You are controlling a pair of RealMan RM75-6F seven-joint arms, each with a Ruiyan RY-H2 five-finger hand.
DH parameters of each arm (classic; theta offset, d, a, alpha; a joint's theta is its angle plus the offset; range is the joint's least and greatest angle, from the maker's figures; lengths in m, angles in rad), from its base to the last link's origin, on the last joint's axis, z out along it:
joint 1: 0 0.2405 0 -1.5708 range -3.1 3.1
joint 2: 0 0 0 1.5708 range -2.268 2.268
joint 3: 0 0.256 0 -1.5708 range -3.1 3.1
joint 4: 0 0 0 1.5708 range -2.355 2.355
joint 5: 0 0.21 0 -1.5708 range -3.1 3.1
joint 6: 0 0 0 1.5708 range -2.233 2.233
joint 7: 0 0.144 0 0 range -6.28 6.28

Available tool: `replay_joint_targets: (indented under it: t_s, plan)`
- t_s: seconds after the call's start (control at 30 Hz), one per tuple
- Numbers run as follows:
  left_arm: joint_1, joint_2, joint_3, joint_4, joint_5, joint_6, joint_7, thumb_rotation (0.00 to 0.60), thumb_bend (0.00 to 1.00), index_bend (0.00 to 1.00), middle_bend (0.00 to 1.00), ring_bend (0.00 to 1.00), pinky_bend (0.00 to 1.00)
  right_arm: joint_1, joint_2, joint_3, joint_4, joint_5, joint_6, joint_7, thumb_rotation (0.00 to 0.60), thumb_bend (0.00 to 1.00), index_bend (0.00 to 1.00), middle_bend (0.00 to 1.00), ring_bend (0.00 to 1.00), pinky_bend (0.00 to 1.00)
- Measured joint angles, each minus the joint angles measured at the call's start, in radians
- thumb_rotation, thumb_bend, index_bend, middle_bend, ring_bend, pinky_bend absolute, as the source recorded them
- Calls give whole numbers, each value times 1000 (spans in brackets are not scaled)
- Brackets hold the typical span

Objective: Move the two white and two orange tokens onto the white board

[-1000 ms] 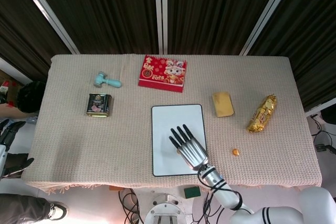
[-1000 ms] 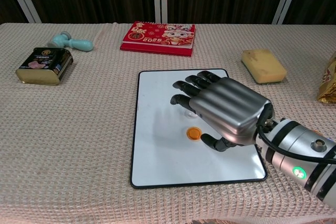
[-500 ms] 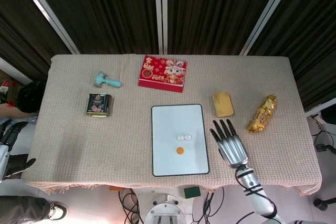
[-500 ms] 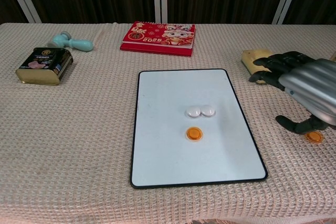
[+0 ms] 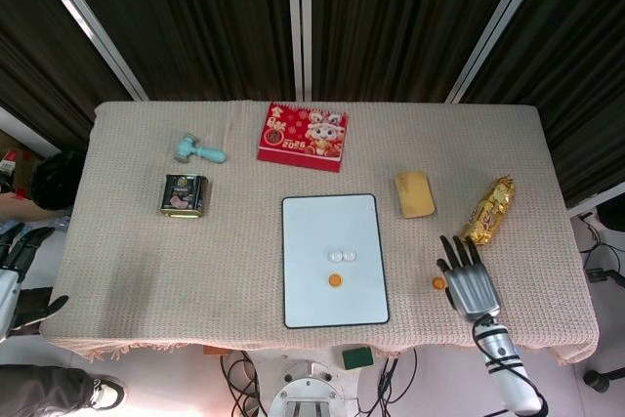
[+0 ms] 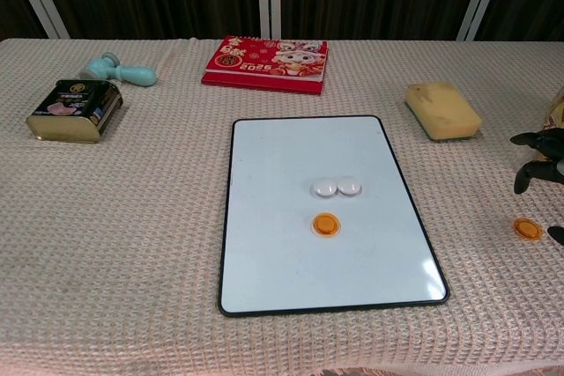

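Observation:
Two white tokens (image 6: 337,187) lie side by side near the middle of the white board (image 6: 282,156), with one orange token (image 6: 326,224) just in front of them. In the head view the same white tokens (image 5: 342,256) and orange token (image 5: 335,280) show on the board (image 5: 322,222). A second orange token (image 6: 528,229) lies on the cloth right of the board, also seen from the head as a small orange token (image 5: 438,282). My right hand (image 5: 472,280) hovers open beside it, fingers spread; only its fingertips (image 6: 539,149) reach the chest view. My left hand (image 5: 18,259) hangs off the table's left edge.
At the back are a red calendar (image 6: 267,62), a teal tool (image 6: 116,70) and a dark tin (image 6: 74,109). A yellow sponge (image 6: 443,111) lies right of the board, and a gold snack packet (image 5: 487,211) lies further right.
My right hand moved off the board, uncovering the two white tokens beside the orange one, and swung right to the loose orange token near the table's right front.

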Motion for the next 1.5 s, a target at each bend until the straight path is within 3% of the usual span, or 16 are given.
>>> replay_joint_targets:
  t_s: [1.2,1.5]
  plan:
    - [-1,1,0,-2,-5,-5,4,600,97,119,141,2,118,-29,-40,36,34,-27,-52,-5,600,374,463,0,0,0]
    - [0,1,0,-5,-5,-4,6,600,97,118,142,2,118,-18,-34,40,-29,-90,-39,-25,600,374,478,0,0,0]
